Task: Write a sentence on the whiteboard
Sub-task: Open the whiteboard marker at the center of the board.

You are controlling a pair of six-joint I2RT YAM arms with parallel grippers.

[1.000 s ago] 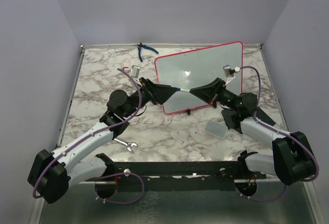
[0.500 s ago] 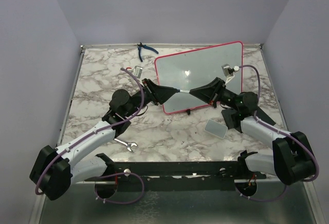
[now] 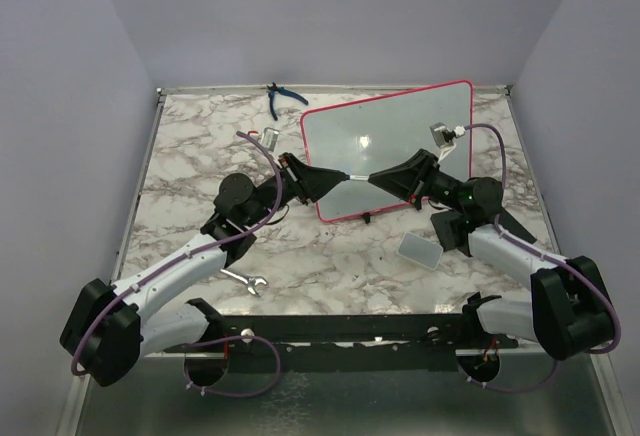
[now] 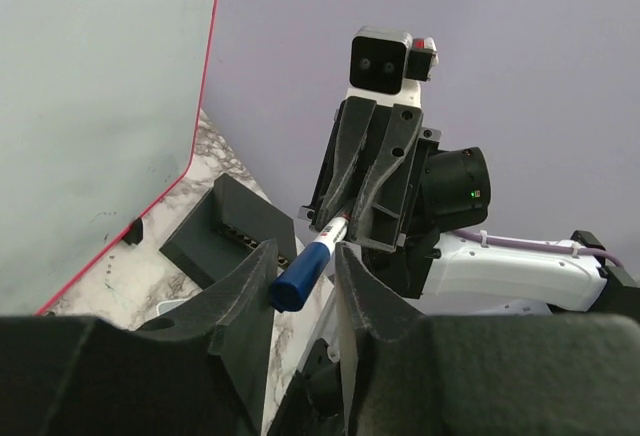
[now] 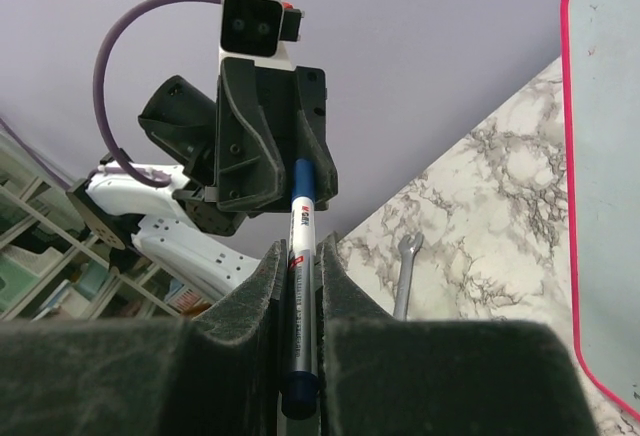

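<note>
The whiteboard (image 3: 400,136), white with a red-pink frame, stands tilted at the back right; it also shows in the left wrist view (image 4: 100,106) and the right wrist view (image 5: 610,156). No sentence shows on it. My right gripper (image 3: 373,176) is shut on the barrel of a marker (image 5: 299,256) and holds it level in front of the board. My left gripper (image 3: 338,173) faces it. Its jaws stand either side of the marker's blue cap (image 4: 300,281) with a small gap on one side.
A small grey pad (image 3: 420,251) lies near the right arm. A wrench (image 3: 245,280) lies by the left arm and shows in the right wrist view (image 5: 405,276). Blue-handled pliers (image 3: 283,99) lie at the back edge. A black block (image 4: 225,231) sits by the board's foot.
My left gripper has partly closed its jaws around the marker's cap. The right arm and the marker have stayed in place.
</note>
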